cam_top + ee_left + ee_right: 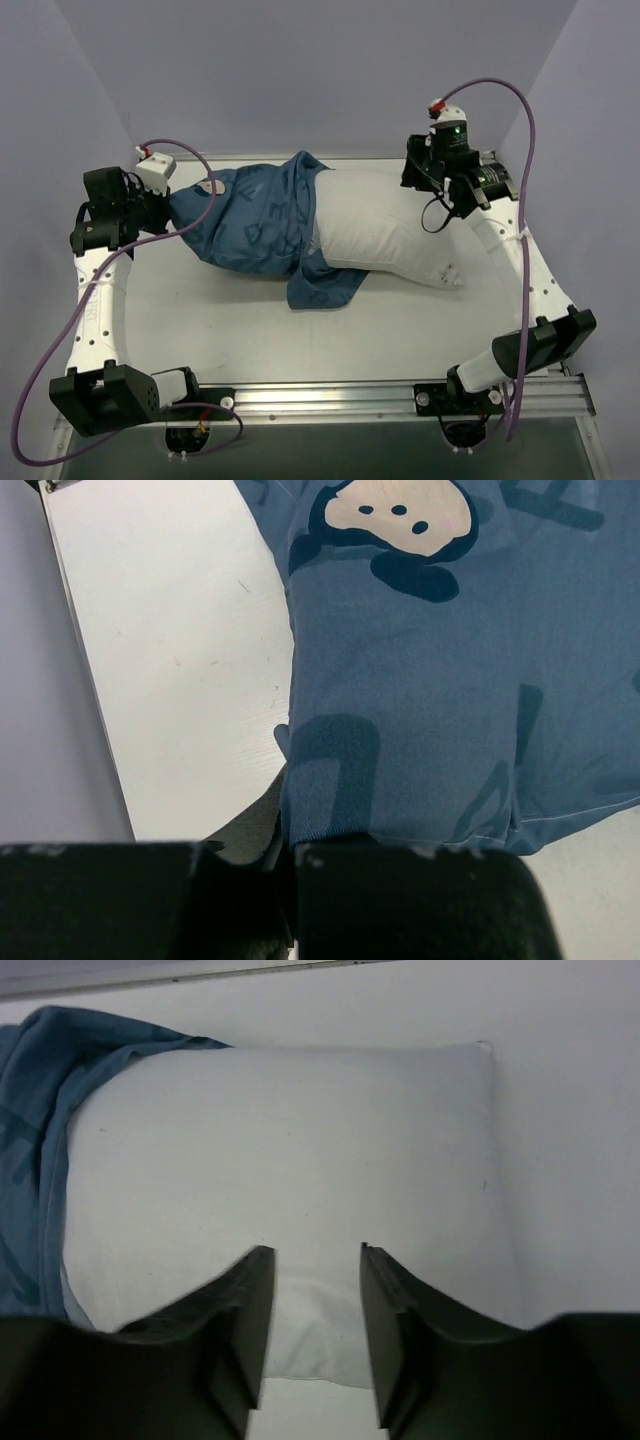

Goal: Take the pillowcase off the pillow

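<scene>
three lilac walls (300, 70) enclose white table (230, 320) holding pillow (380, 235).

A white desk (250, 330) with a matte, faintly scuffed top fills the scene. Plain lavender-grey panels close it in: a back wall (300, 70), a left wall (40, 110) and a right wall (605, 90), both slanting in toward the back. A ribbed aluminium rail (330, 398) runs along the desk's near edge. The light is soft and even, with faint shadows.

1 overhead, 2 close wrist views
</scene>
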Available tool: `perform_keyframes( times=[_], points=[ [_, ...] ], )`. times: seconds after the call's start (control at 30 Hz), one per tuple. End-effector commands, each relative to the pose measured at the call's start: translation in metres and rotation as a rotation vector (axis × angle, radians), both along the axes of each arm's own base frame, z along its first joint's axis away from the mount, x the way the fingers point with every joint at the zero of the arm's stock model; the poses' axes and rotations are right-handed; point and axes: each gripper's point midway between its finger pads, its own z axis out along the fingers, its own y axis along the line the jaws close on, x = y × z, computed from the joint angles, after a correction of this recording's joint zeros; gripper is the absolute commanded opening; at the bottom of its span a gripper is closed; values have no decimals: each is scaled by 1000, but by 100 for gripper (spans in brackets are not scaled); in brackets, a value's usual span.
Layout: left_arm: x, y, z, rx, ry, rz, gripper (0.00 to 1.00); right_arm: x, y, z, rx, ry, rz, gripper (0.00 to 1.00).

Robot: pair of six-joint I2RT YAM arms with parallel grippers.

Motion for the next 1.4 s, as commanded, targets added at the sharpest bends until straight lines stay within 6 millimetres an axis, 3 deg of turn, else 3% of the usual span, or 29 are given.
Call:
perform_keyframes(
  times=[0.0,0.03,0.07,0.1,0.17,0.2,0.23,0.27,0.3,0.37,0.4,0.47,0.5,0.57,0.6,0.7,0.73,0.77,0.83,0.97,1.03,1.1,1.2,1.37],
  points=[
    [6,0,33,-8,-91,6,2,8,21,-41,-120,129,16,30],
    [6,0,35,-10,-93,8,2,11,28,-48,-134,139,23,22],
    [5,-1,37,-11,-98,7,2,11,39,-60,-147,159,45,7],
    [5,-2,39,-19,-102,5,2,19,46,-79,-156,180,47,2],
    [5,-3,48,-28,-122,7,2,21,48,-115,-182,234,37,0],
    [5,-5,53,-42,-130,10,2,17,45,-159,-224,322,33,0],
    [5,-7,59,-49,-141,11,2,12,40,-181,-247,372,21,0],
    [7,-7,78,-52,-181,13,2,7,35,-204,-281,417,7,0],
    [7,-9,89,-65,-201,17,2,-8,25,-246,-332,514,-3,0],
    [9,-10,114,-78,-249,20,2,-22,11,-280,-376,587,-43,0],
    [7,-11,151,-88,-325,33,2,-33,-4,-304,-428,631,-76,0],
    [10,-6,181,-97,-376,72,2,-40,-21,-322,-439,670,-124,0],
    [2,-6,224,-103,-473,84,2,-46,-30,-335,-456,710,-136,0],
    [5,1,251,-107,-519,124,2,-53,-46,-346,-481,755,-165,0],
    [-11,-2,291,-112,-608,123,2,-56,-53,-351,-509,776,-173,0],
    [-9,1,320,-124,-658,148,2,-58,-68,-354,-495,791,-205,0],
    [-27,0,355,-112,-757,149,2,-60,-73,-355,-480,798,-216,0],
    [-17,6,358,-110,-763,169,2,-62,-85,-357,-459,811,-244,0],
    [-31,8,386,-100,-854,185,2,-64,-96,-357,-446,824,-255,0],
    [-34,30,403,-74,-931,289,2,-70,-112,-357,-450,849,-274,0],
    [-41,54,414,-58,-978,377,2,-73,-123,-357,-450,868,-288,0],
    [-60,83,430,-40,-1048,474,2,-75,-137,-358,-430,898,-318,0],
    [-77,107,441,20,-1096,562,2,-73,-154,-351,-440,899,-355,0],
    [-86,118,449,71,-1132,606,2,-77,-168,-352,-422,917,-388,0]
  ],
)
